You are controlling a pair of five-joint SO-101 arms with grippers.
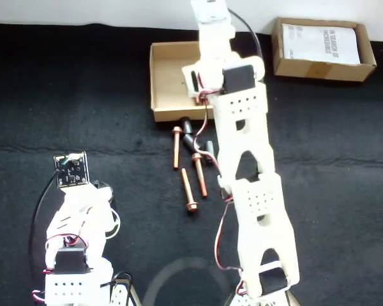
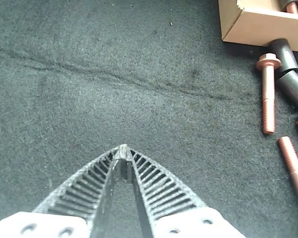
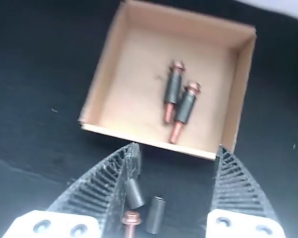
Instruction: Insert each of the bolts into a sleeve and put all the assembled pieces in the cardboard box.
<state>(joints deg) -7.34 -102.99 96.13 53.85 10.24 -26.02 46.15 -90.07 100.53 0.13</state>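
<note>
Assembly looks partway done: two assembled pieces (image 3: 175, 89) lie in the cardboard box (image 3: 134, 84), while bolts (image 1: 189, 189) and loose sleeves (image 3: 155, 214) wait on the dark cloth surface (image 1: 319, 166) just nearer. The right gripper (image 3: 178, 148) hangs spread wide above the box beyond them and probably must next pinch one; the left gripper (image 2: 123, 148) sits closed, near left. A second box (image 1: 322, 70) stands far right

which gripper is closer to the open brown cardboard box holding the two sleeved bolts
Right. The right gripper hangs open over the brown cardboard box, beyond loose dark sleeves. The left gripper is shut over bare black mat, farther off.
</note>
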